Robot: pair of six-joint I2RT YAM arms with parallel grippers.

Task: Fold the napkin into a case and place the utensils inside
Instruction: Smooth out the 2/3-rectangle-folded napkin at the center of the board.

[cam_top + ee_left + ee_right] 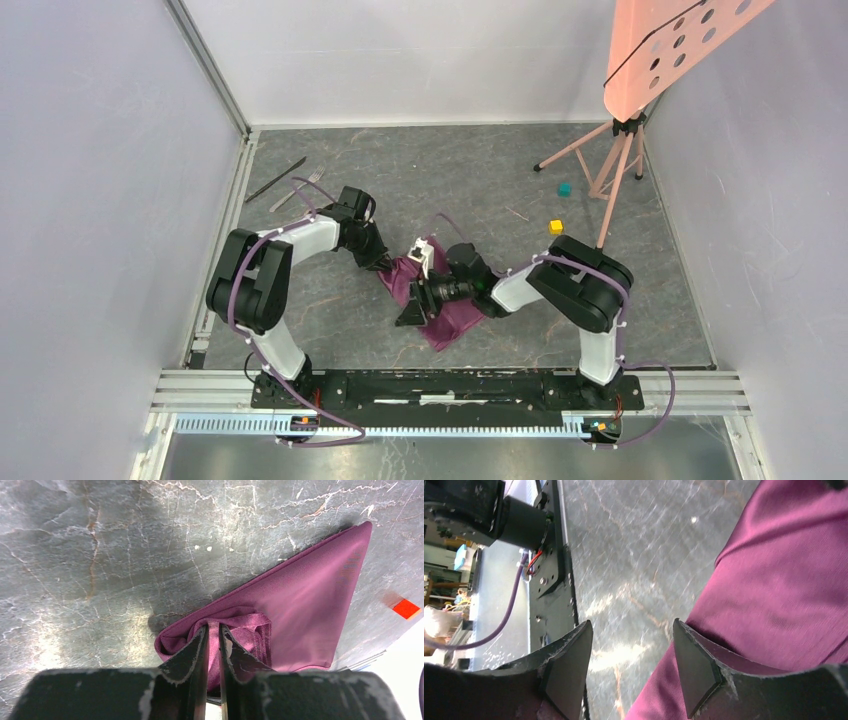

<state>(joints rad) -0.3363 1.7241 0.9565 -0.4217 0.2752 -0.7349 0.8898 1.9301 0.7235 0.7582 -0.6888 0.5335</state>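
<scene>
The plum-purple napkin (456,318) lies folded and bunched on the grey table between the two arms. My left gripper (386,264) is at its far left corner. In the left wrist view the left gripper (213,631) is shut on a raised fold of the napkin (310,600). My right gripper (411,312) hovers at the cloth's near left edge. In the right wrist view the right gripper (631,630) is open, one finger over the napkin (784,580), the other over bare table. The dark knife (278,178) and silver fork (300,188) lie at the far left.
A yellow cube (556,227) and a teal cube (565,188) sit at the back right, near a tripod (615,160) carrying a pink perforated board (670,50). A metal rail (450,385) runs along the near edge, and walls close in both sides.
</scene>
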